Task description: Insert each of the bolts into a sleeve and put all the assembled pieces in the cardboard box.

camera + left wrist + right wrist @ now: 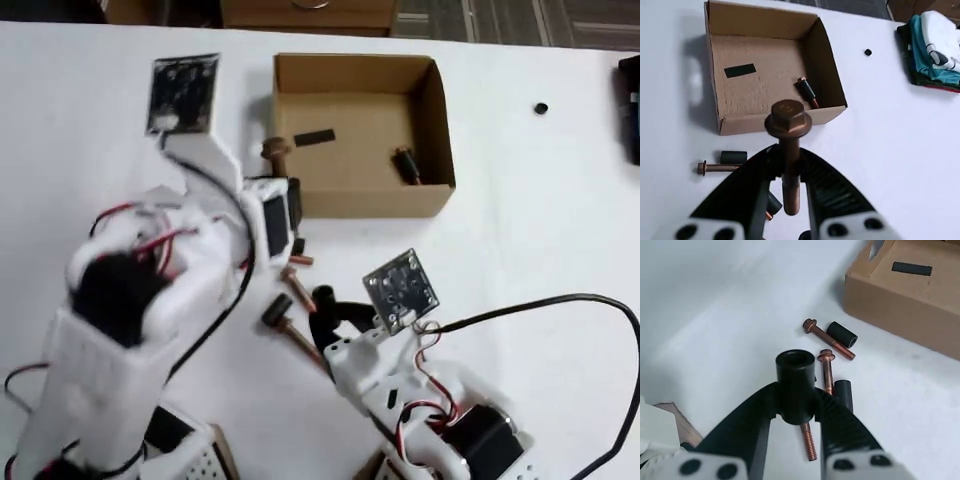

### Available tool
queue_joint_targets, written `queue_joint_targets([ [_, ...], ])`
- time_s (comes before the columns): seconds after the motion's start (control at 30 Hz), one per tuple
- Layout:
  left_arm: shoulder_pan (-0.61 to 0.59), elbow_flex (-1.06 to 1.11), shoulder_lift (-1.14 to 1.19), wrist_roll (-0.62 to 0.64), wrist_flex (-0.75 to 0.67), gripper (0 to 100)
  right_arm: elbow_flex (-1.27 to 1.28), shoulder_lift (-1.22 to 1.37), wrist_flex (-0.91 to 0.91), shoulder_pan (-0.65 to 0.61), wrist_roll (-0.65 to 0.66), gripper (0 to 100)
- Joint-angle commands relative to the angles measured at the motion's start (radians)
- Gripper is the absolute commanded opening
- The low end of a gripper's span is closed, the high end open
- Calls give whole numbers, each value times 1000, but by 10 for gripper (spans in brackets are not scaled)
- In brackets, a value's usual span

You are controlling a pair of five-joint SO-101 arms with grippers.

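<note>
Bolt (789, 145), copper-coloured, is clamped by its shank in the left gripper (789, 155), head outermost, just in front of the cardboard box (775, 120); the hold appears meant to keep it steady for mating. The right gripper (796, 405) is closed around a black sleeve (795, 380) with the open bore facing outward, apparently presented to receive a bolt. One assembled piece (807, 91) lies inside the box, while three loose bolts (829, 339) and three loose sleeves (842, 334) wait on the white table (715, 315) near its outer wall.
</note>
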Motion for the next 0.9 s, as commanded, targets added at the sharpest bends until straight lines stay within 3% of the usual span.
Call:
queue_joint_targets([
  [0.0,20,139,-147,8,-115,21,-3,13,-19,-5,-8,20],
  [0.2,60,369,-290,12,-238,21,3,13,-19,-5,-8,20],
  [0.57,77,381,-287,133,-184,21,8,8,-24,-5,-9,20],
  [0.87,86,450,-288,144,-187,21,23,5,-99,-5,-9,20],
])
